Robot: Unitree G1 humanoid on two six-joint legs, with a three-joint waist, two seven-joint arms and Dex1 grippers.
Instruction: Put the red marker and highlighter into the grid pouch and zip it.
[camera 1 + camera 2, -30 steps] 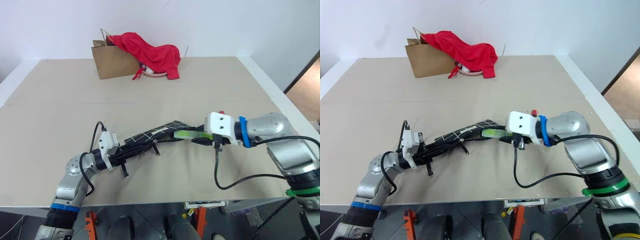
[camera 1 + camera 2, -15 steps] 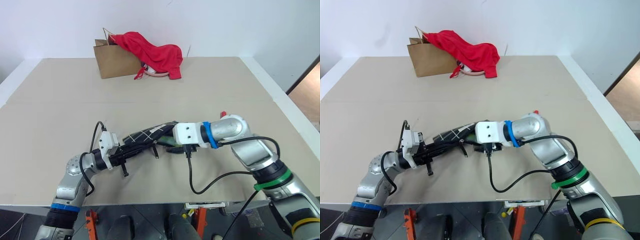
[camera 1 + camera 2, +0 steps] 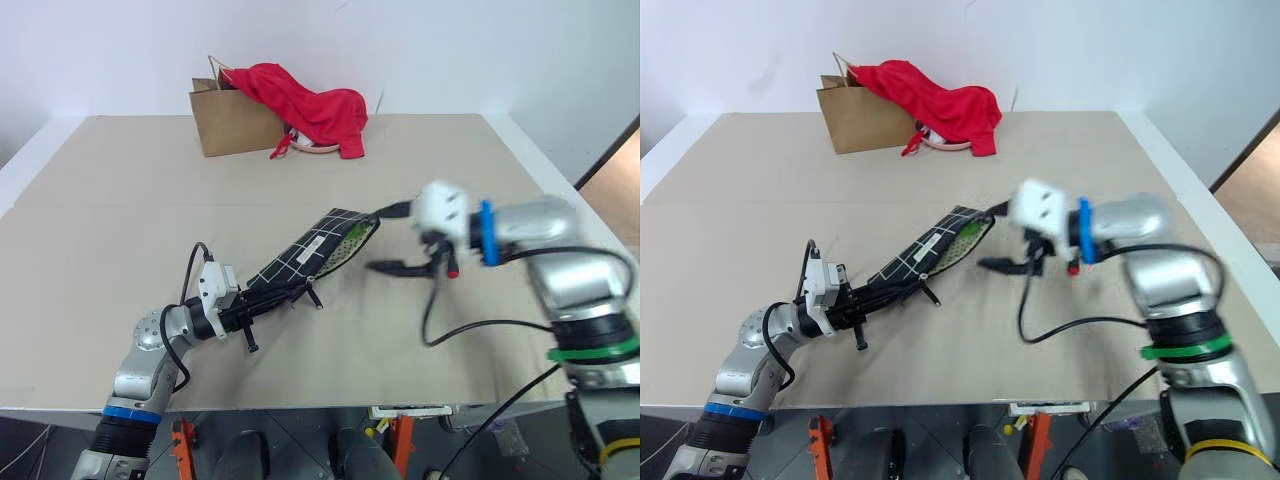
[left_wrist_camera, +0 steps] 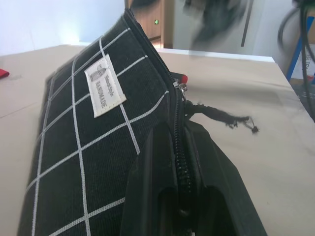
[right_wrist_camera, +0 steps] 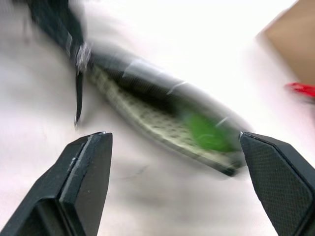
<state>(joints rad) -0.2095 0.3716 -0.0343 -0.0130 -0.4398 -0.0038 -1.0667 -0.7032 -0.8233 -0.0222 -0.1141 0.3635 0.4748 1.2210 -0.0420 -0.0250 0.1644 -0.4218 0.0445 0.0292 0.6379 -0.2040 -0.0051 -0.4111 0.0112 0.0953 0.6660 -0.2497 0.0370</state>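
Note:
The grid pouch (image 3: 312, 252) lies slanted on the table, its near end pinched in my shut left gripper (image 3: 252, 312), whose fingers (image 4: 162, 187) clamp the zipper edge. The pouch's far mouth gapes, and the green highlighter (image 3: 352, 236) lies inside it, also seen as the green highlighter (image 5: 204, 132) in the right wrist view. My right gripper (image 3: 388, 240) hovers just right of the mouth, jaws wide open and empty. A bit of the red marker (image 3: 452, 272) shows on the table under my right wrist; the rest is hidden.
A brown paper bag (image 3: 228, 125) with a red cloth (image 3: 310, 105) draped over it stands at the back of the table. The table's right edge (image 3: 560, 190) runs close behind my right arm.
My right gripper pushed the highlighter into the pouch mouth, opened, and drew back up and to the right, empty. The pouch's far end swung away. The left gripper has not moved.

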